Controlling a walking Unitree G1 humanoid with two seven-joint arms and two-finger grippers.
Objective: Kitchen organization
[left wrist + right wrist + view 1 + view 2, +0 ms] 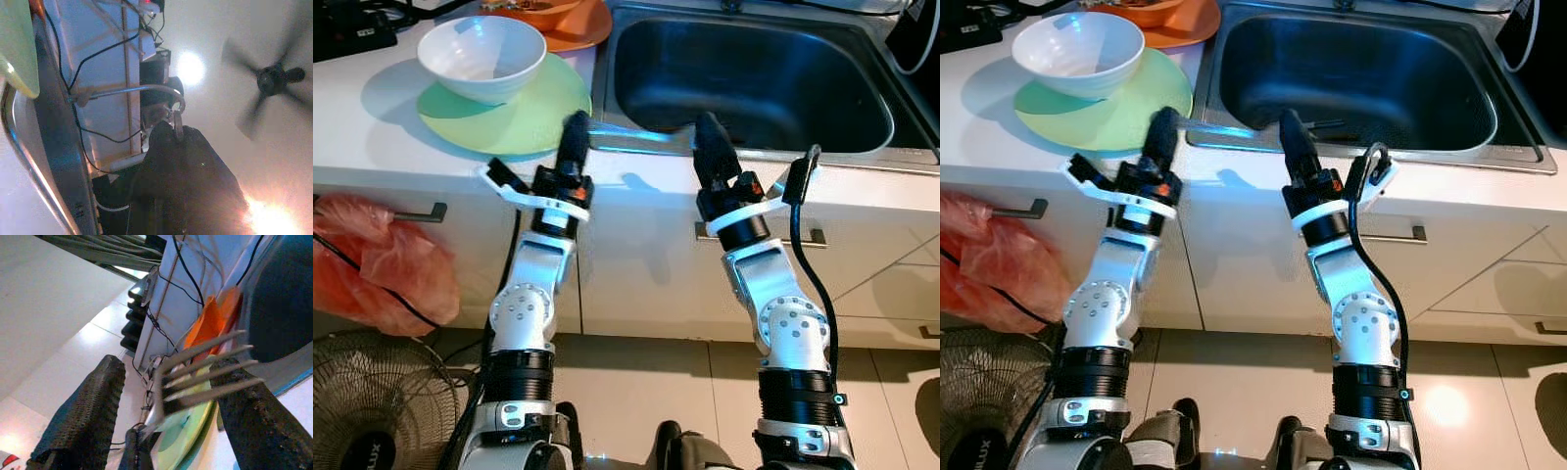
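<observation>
A silver fork (638, 134) hangs level over the counter edge in front of the sink (646, 59). My left gripper (576, 127) is shut on the fork's handle end, beside the green plate (538, 117). My right gripper (708, 127) stands open at the other end. In the right wrist view the fork (205, 367) has its tines between the two black fingers (83, 416), resting against one of them. In the left wrist view a short piece of metal (177, 125) sticks out past the closed left gripper (168, 131).
A white bowl (481, 57) sits on the green plate. An orange plate (582, 34) holding an orange bowl is behind it. Below the counter are drawer handles (421, 212), a red plastic bag (382, 264) and a floor fan (362, 411).
</observation>
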